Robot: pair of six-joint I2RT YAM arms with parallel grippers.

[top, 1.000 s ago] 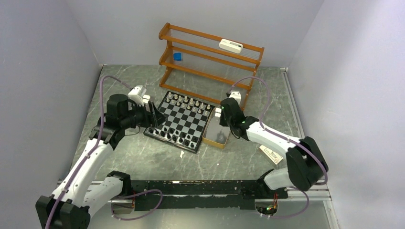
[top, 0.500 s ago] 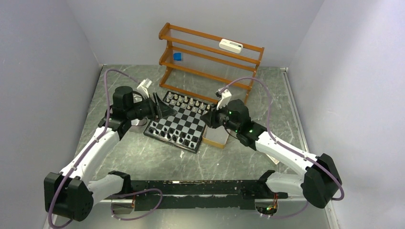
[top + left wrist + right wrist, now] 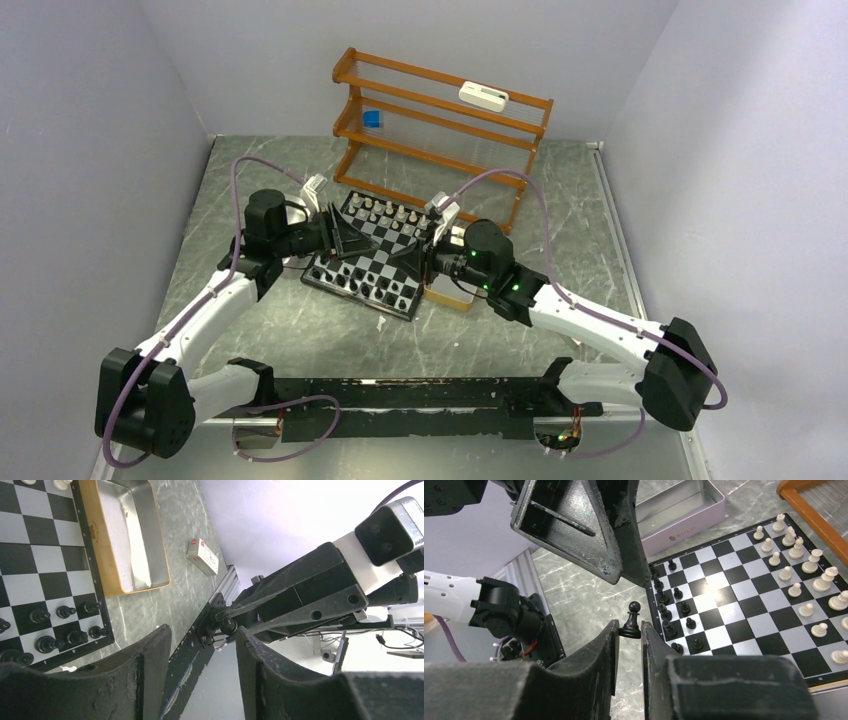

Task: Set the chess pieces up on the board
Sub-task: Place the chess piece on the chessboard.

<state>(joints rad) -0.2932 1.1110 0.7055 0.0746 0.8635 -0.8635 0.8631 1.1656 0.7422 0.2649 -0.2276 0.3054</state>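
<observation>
chess pieces [image 3: 813, 562] are seen standing on the board [image 3: 734, 600]: the white ones [image 3: 794, 588] are lined up in two rows along the side nearest the wooden rack [image 3: 440, 120], and the black ones [image 3: 684, 608] are gathered along the opposite side, nearest the arms

one black pawn [image 3: 632, 616] is kept off the squares. it is pinched at its base between the fingers of the right gripper [image 3: 629, 630], whose jaws are drawn narrow around it, and it is held level in the air. in the right wrist view it is shown against the grey table [image 3: 589, 590], just beside the board's rim at the black side

the left gripper [image 3: 202, 642] is pointed at it from the other side, nearly tip to tip. its jaws are spread apart with nothing between them, and the pawn is seen just past its fingertips; whether it is touched cannot be told. in the top view both grippers are seen meeting above the board

a tan-rimmed metal tray [image 3: 132, 535] is set against the board's right edge. a small white box [image 3: 202, 556] is seen lying on the table beyond the tray, well apart from the board
</observation>
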